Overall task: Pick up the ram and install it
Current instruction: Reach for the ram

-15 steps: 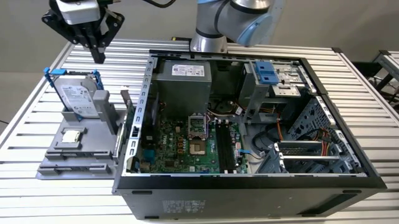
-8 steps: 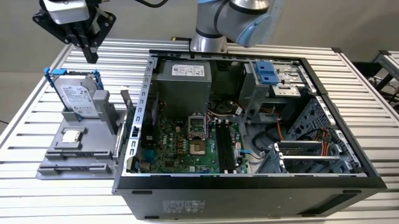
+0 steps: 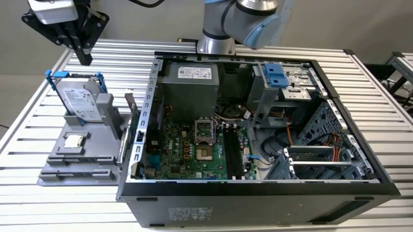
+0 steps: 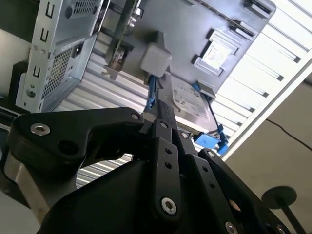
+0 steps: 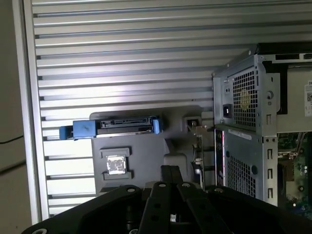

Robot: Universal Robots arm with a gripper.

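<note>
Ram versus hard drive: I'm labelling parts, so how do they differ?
The ram is a thin, narrow stick; the hard drive is a broad silver slab in a blue frame. The ram stands at the holder's front end; the hard drive stands further toward the exterior view's back. Both stand on edge in the grey holder.

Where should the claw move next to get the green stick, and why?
Probably slide toward the exterior view's front until it's over the ram, since the empty claw hangs high above the gray holder, and the ram stands on edge at the holder's front end.
</note>
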